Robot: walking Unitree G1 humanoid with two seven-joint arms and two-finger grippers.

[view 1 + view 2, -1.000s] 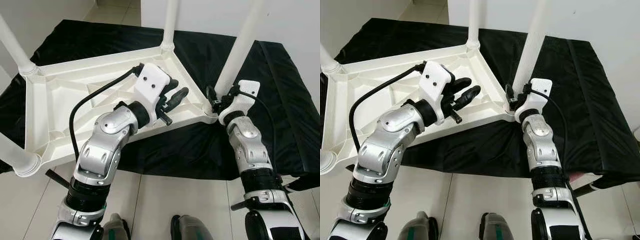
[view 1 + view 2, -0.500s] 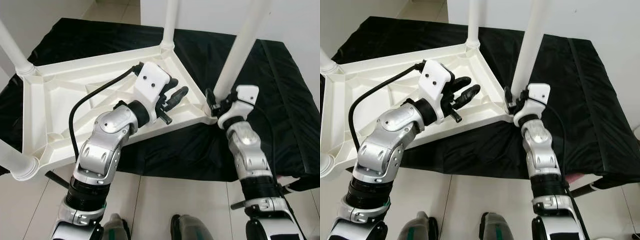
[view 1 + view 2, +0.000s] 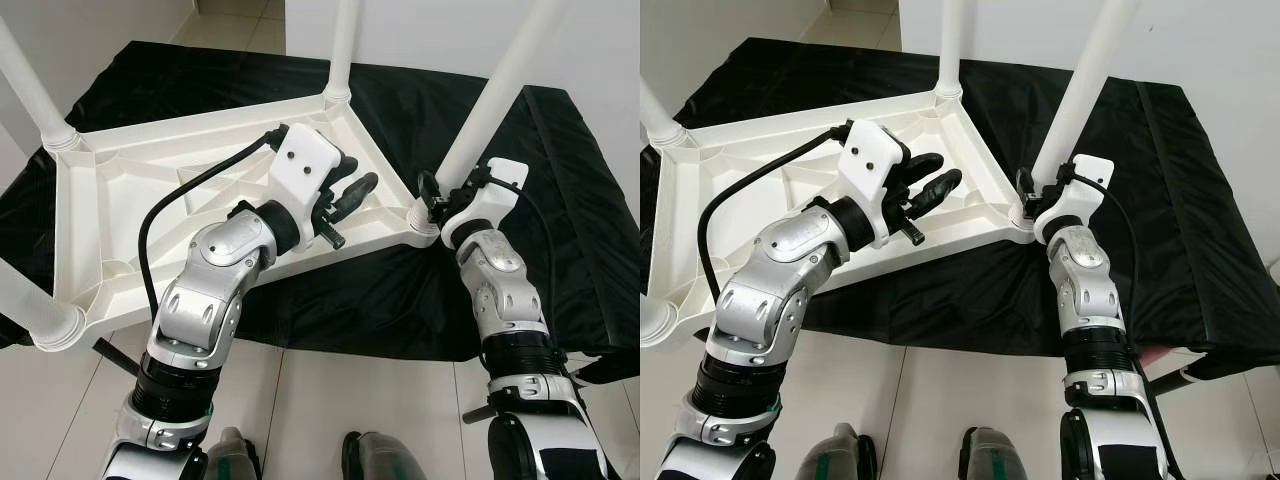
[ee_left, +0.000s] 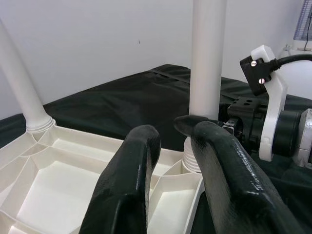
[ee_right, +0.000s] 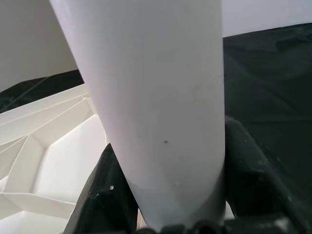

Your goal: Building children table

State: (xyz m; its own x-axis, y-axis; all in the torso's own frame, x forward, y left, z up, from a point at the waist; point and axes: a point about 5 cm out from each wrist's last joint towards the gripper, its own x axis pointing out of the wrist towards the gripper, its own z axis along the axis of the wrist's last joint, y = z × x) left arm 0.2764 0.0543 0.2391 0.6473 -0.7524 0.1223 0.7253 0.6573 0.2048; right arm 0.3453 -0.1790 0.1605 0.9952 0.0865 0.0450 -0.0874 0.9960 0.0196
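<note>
Nearest the robot lies pale tiled floor [image 3: 320, 400], then the edge of a black cloth [image 3: 380, 300] spread over a low surface. On the cloth rests the white tabletop [image 3: 120, 230], upside down, ribs showing, with four legs standing up from its corners. The left gripper [image 3: 345, 200] hovers over the tabletop's ribbed underside near the front right corner, its two fingers [image 4: 131, 185] a little apart and holding nothing. At that corner, the right gripper [image 3: 1035, 200] is clamped round the base of the tilted leg [image 3: 490, 100], one finger [image 5: 105, 195] on each side. Beyond the tabletop, the far leg [image 3: 343, 45] rises before a white wall [image 3: 420, 30].
</note>
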